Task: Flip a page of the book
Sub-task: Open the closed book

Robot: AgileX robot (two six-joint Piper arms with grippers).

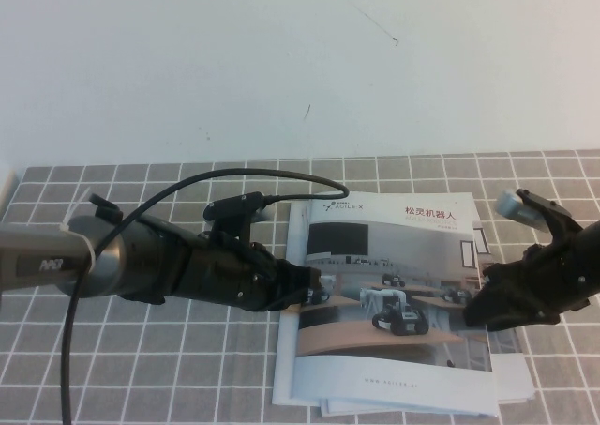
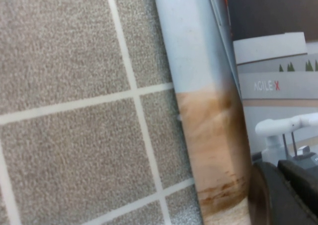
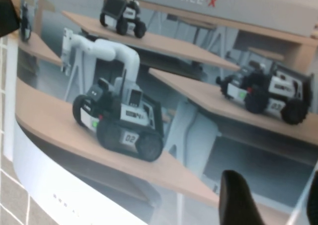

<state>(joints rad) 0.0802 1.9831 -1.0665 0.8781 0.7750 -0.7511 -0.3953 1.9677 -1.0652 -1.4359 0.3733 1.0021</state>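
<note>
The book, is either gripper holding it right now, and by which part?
Nothing looks held. The left gripper is at the book's spine edge, seemingly pressing on the cover. The right gripper is open at the opposite edge, its fingers over the cover.

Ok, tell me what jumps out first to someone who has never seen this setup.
The book with its cover photo of wheeled robots lies closed on the grey tiled mat, on top of similar white booklets. The left gripper rests at the book's left edge, and the right gripper sits open at its right edge.
</note>
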